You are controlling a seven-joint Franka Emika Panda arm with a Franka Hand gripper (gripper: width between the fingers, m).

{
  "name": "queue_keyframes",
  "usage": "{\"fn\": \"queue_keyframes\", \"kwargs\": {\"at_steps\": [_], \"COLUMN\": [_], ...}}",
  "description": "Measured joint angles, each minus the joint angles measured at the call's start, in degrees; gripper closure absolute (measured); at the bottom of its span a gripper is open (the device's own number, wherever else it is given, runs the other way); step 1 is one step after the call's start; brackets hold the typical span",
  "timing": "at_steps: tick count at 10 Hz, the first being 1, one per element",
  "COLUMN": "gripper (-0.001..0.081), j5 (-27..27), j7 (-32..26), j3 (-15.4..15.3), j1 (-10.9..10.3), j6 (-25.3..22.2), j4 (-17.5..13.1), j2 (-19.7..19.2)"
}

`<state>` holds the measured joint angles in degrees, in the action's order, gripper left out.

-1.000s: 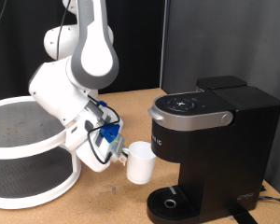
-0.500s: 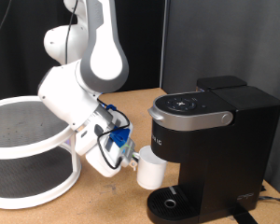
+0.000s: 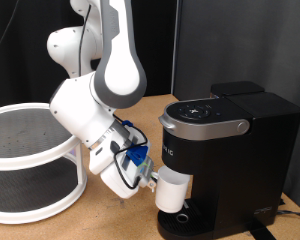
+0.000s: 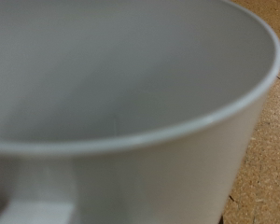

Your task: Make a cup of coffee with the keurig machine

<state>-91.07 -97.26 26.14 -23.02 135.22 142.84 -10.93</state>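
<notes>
The white cup (image 3: 171, 191) hangs in my gripper (image 3: 153, 183), which is shut on its side facing the exterior view's left. The cup is upright, just above the circular drip tray (image 3: 180, 217) at the front of the black keurig machine (image 3: 230, 150), under the machine's head. The silver-grey lid handle (image 3: 202, 125) is down. In the wrist view the cup (image 4: 121, 84) fills nearly the whole picture, with its rim and empty inside very close. The fingers do not show there.
A white round two-tier rack (image 3: 25, 150) stands at the exterior view's left on the wooden table (image 3: 120, 215). The white arm (image 3: 90, 110) reaches down between the rack and the machine. A black curtain closes the back.
The gripper has carried the cup towards the exterior view's right and slightly down, from beside the machine to over its drip tray.
</notes>
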Motion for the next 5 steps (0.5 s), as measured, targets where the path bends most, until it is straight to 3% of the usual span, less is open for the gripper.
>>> {"fn": "queue_keyframes", "kwargs": {"at_steps": [5], "gripper": [0.0743], "j5": [-3.4], "j7": [-2.2], "j3": [-2.0], "j1": [0.0], "j6": [0.0], "j4": [-1.9], "j2": [-3.5]}}
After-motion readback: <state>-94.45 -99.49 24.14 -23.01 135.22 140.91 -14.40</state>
